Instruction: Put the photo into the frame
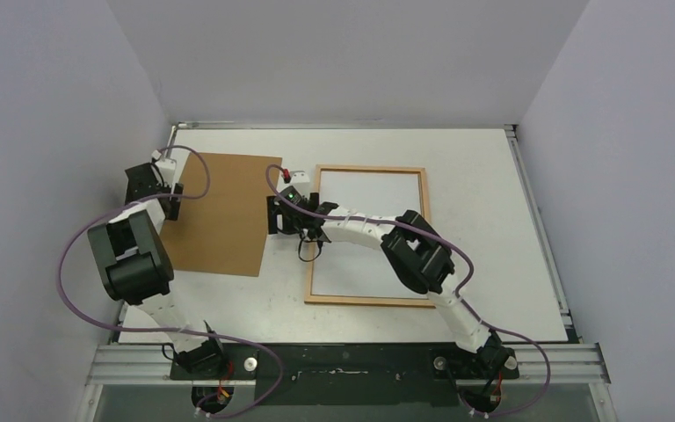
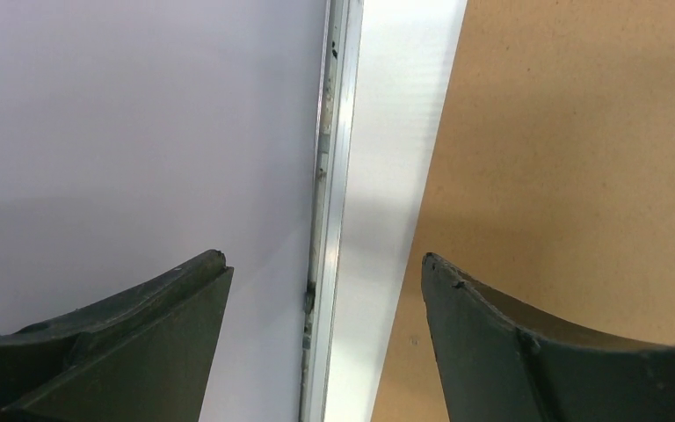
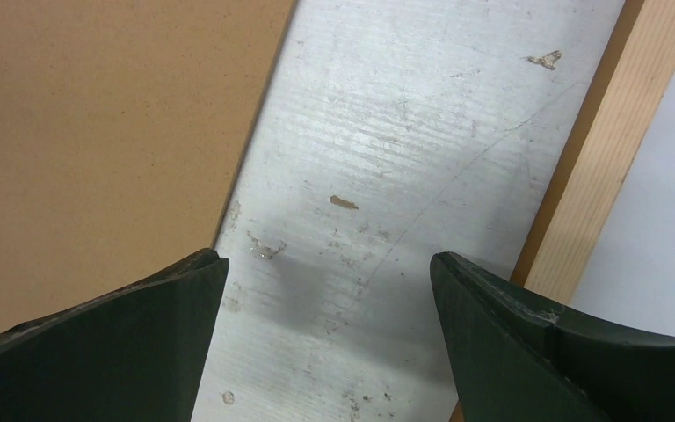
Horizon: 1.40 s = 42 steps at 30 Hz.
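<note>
My right claw is wide open over the bare table. The frame lies flat just right of it and the brown board just left. My left claw is wide open too.

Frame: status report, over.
Left end effector open at backing board's left edge; right end effector open over table strip between board and frame. White sheet inside frame, probably photo face down. Right arm crosses above frame.
</note>
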Each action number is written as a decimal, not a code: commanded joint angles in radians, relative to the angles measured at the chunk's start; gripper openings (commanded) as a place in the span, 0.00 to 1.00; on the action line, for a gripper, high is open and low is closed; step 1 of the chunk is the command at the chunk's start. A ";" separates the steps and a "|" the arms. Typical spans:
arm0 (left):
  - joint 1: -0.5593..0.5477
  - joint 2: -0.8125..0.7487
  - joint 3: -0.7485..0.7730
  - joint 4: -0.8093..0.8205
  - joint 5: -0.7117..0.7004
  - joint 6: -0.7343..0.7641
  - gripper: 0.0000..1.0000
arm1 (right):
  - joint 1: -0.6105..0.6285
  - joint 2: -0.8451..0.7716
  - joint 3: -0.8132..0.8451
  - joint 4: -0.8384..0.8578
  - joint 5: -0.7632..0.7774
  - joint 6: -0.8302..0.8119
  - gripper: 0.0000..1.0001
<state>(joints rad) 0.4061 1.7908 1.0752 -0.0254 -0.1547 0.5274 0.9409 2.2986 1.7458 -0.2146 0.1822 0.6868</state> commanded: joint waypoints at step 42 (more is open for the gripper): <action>-0.047 0.046 -0.019 -0.336 0.195 0.041 0.68 | -0.038 -0.096 -0.102 0.090 -0.059 0.124 0.90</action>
<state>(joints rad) 0.3679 1.8591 1.1202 -0.1829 -0.0456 0.5522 0.9142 2.1941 1.5841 -0.1623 0.1562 0.7624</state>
